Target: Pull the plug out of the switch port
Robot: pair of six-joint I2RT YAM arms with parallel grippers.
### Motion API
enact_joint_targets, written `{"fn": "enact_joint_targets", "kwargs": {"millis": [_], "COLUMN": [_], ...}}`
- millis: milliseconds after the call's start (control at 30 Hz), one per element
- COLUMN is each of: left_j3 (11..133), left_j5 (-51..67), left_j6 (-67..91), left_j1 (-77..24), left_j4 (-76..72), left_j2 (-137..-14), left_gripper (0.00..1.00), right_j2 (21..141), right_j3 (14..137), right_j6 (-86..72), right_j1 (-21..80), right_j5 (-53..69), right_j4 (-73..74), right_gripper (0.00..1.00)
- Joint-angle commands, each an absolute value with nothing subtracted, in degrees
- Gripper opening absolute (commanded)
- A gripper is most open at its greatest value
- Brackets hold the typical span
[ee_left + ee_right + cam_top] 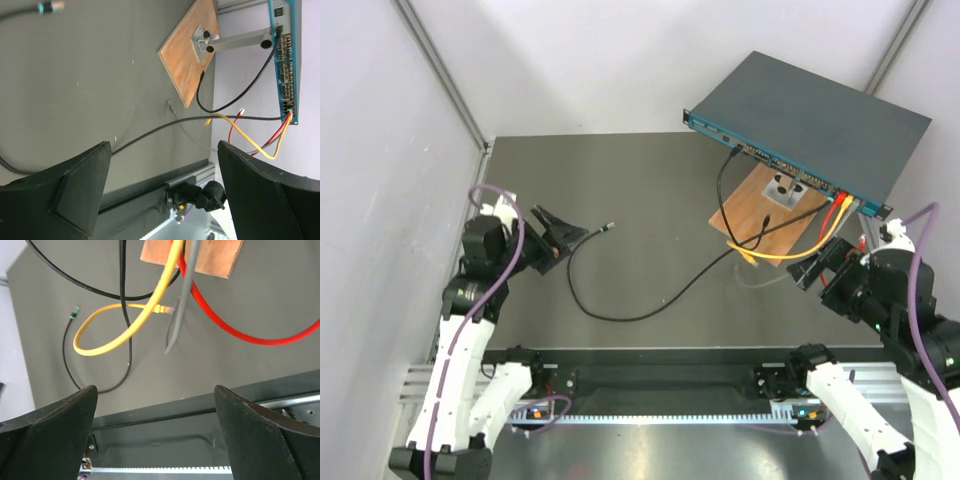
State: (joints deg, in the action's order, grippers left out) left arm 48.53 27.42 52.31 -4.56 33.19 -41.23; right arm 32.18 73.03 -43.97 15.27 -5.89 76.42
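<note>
Top external view: the grey tabletop (650, 190) carries the switch (810, 115) at its far right corner, teal socket face toward the arms. The left gripper (563, 228), near the left edge, has its jaws spread wide and empty. The right gripper (817, 265), near the right edge, is equally wide. A wooden board (760, 215) lies below the switch face. A long black cable (650, 305), a yellow cable (790, 255) and a red cable (840, 208) reach the face's right end. A black plug (735, 152) sits near its left end.

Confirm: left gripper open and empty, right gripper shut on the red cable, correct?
No. The right gripper is open and holds nothing; the red cable lies beyond its fingers, as the right wrist view shows. The left gripper is open and empty.
</note>
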Motion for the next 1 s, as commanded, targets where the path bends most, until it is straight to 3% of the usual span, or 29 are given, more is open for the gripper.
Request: {"fn": "enact_joint_targets", "kwargs": {"millis": [0, 100, 200, 300, 433, 700, 800, 833, 967], "left_j3": [56.0, 61.2, 67.2, 73.3, 83.4, 91.6, 93.2, 94.6, 95.0], "left_j5": [26.3, 20.8, 10.2, 8.2, 6.2, 9.3, 10.2, 11.3, 14.1], "left_j6": [46.3, 44.6, 43.0, 41.8, 35.0, 28.9, 26.5, 26.6, 27.5], "left_j1": [-5.6, -10.9, -22.6, -30.0, -33.3, -33.3, -32.8, -32.3, -31.2], "left_j4": [31.4, 29.5, 26.5, 22.7, 20.9, 9.9, 8.4, 8.1, 6.3], "left_j2": [-45.3, -51.0, -57.9, -65.7, -74.9, -86.3, -89.0, -90.8, -93.2], "left_gripper": [0.91, 0.91, 0.91, 0.91, 0.91, 0.87, 0.87, 0.87, 0.87], "right_j2": [36.5, 37.0, 38.4, 40.9, 42.9, 48.1, 53.1, 54.3, 59.5], "right_j3": [77.2, 80.0, 79.5, 78.2, 79.7, 81.7, 87.3, 88.8, 94.2], "right_j6": [-40.0, -38.9, -39.3, -39.1, -38.4, -40.4, -34.2, -28.4, -19.7], "right_j1": [16.0, 16.0, 15.9, 15.9, 15.9, 13.1, 5.5, 1.6, -18.7], "right_j5": [-4.8, -4.3, -4.8, -3.0, -4.7, -2.9, -4.7, -0.3, 9.7], "right_j4": [83.1, 81.8, 83.1, 83.7, 83.3, 81.5, 85.1, 85.2, 84.3], "right_gripper": [1.0, 1.0, 1.0, 1.0, 0.99, 0.83, 0.76, 0.7, 0.61]}}
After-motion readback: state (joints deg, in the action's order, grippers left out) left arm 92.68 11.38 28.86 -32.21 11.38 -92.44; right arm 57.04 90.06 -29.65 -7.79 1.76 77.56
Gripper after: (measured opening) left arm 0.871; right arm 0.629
